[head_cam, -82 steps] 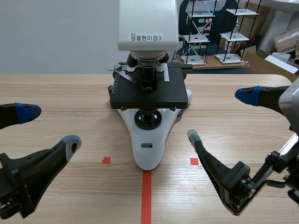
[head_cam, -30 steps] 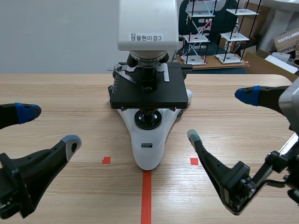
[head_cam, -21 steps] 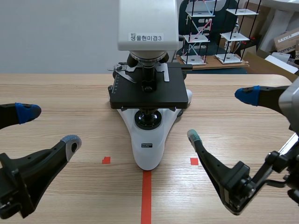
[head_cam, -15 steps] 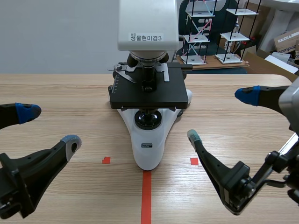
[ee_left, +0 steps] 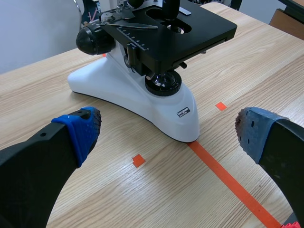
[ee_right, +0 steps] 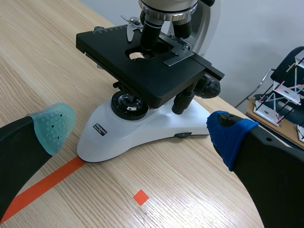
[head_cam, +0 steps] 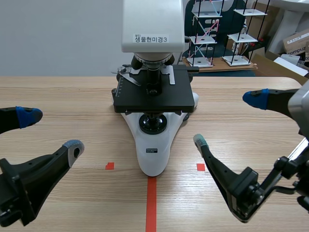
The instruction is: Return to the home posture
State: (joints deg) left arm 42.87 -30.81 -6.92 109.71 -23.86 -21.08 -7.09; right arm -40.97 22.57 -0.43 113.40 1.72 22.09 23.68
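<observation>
Nothing has moved since the earlier frames. Scene view: my left end effector and right end effector hang wide open and empty, low over the worktop, flanking the microscope clear of it, which I judge is home. Left wrist view: its long axis aims forward at the microscope's base. Right wrist view: likewise.

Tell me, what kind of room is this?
Probably a science or robotics lab. A white microscope stands on a wooden table between the robot's open left hand and open right hand, and stick-built model towers stand behind it.
</observation>
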